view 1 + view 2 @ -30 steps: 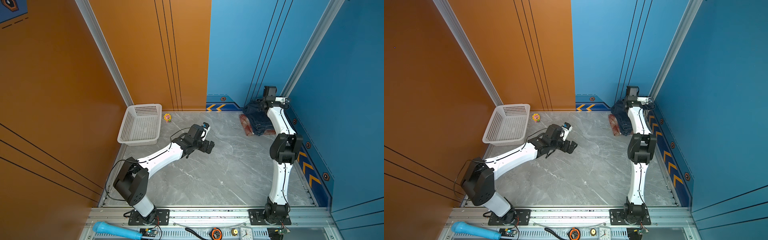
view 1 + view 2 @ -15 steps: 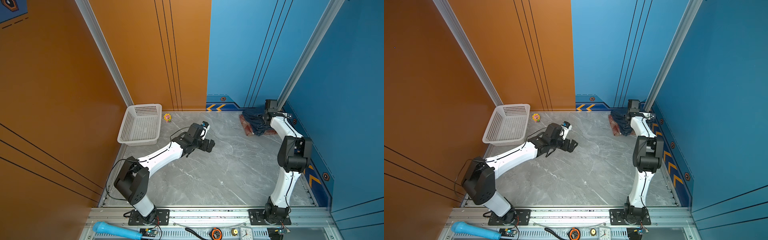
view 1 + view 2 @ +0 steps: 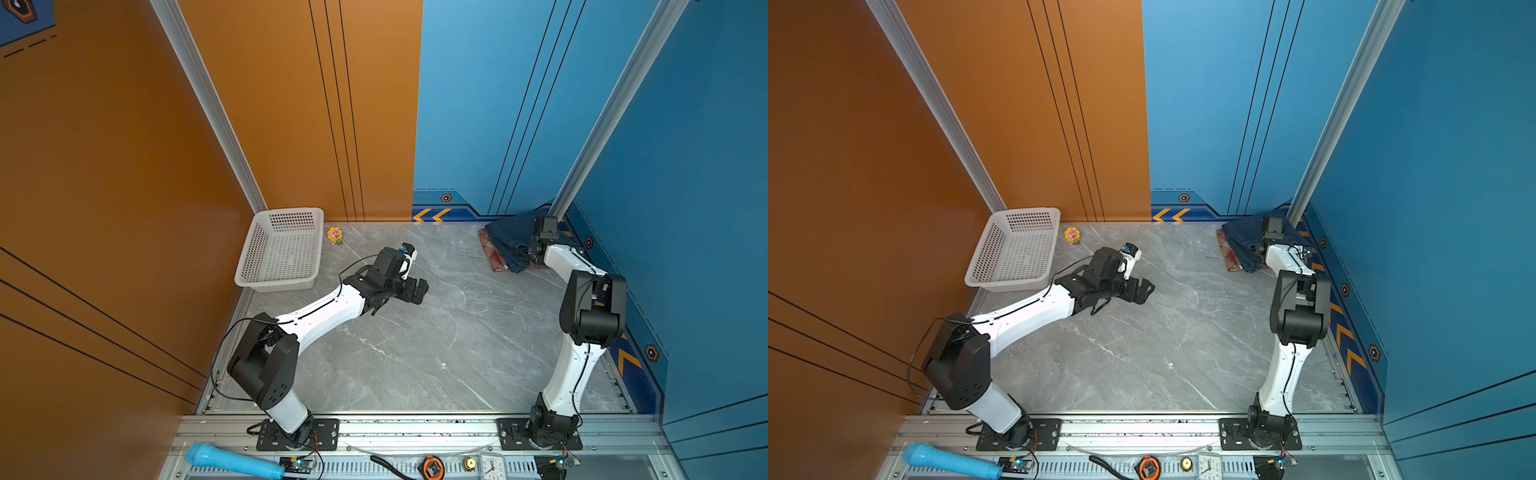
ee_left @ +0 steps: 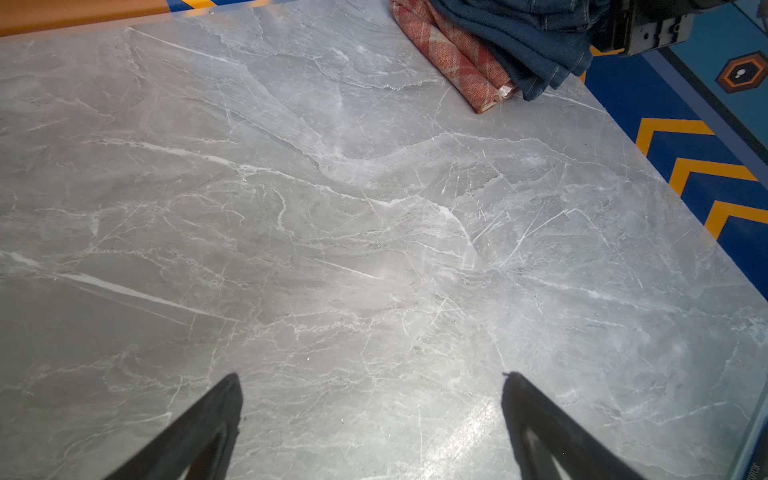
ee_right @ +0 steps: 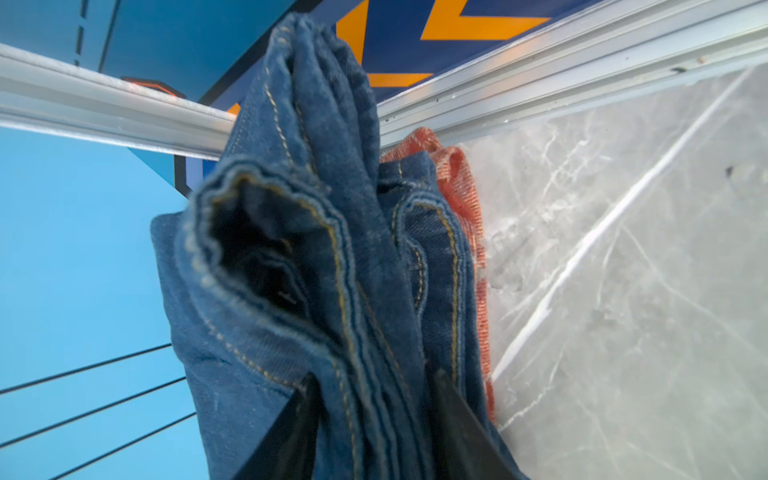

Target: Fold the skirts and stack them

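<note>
Across the lower half of both top views, table (image 3: 436,353) (image 3: 1142,353): grey marbled slab is filling the cell floor, mostly bare.
Room: orange wall (image 3: 124,166) is closing the left and back-left, blue wall (image 3: 478,104) is closing the back-right and right; yellow chevrons are running along the blue base.
Clutter: white basket (image 3: 259,249) is sitting at the table's upper left; flower toy (image 3: 335,235) is lying just right of it, not touching.
Skirt pile (image 3: 507,245) (image 3: 1241,245): is lying in the table's upper right corner, against the blue wall.
Layers: denim skirts (image 4: 519,37) are lying on top; plaid skirt (image 4: 453,58) is lying underneath, peeking out on the pile's left side.
Axis: plaid's folded edge is running from the back wall toward the lower right of the frame; pile's long axis is going the same way.
Left gripper (image 3: 419,291) (image 4: 372,375): is hanging over mid-table, well apart from the pile, jaws spread wide, gripping nothing.
Right gripper (image 5: 374,411): is reaching into the pile from its right side; jaws are standing partway apart, folded denim hems are filling the gap between the fingers (image 5: 461,424); can't tell if the cloth is pinched or loose.
</note>
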`<move>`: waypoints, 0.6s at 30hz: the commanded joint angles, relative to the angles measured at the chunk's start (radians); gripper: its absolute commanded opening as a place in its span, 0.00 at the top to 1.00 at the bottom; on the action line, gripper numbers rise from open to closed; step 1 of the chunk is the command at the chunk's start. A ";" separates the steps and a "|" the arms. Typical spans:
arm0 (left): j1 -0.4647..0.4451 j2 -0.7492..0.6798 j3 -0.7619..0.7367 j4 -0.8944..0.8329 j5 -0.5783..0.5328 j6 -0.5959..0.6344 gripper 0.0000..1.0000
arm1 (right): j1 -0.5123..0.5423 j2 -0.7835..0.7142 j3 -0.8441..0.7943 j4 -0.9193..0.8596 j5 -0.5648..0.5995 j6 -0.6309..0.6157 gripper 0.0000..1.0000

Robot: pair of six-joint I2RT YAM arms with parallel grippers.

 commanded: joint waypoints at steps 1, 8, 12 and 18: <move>0.009 -0.038 -0.011 0.007 0.021 -0.011 0.02 | -0.013 0.011 -0.042 0.078 -0.068 -0.012 0.48; 0.012 -0.056 -0.022 0.000 0.013 -0.018 0.02 | -0.036 0.072 -0.081 0.183 -0.173 0.007 0.29; 0.012 -0.070 -0.019 -0.009 0.000 -0.013 0.02 | -0.043 0.076 -0.088 0.221 -0.196 -0.015 0.22; 0.029 -0.117 0.028 -0.111 -0.062 0.025 0.02 | -0.056 0.040 -0.086 0.238 -0.215 -0.055 0.06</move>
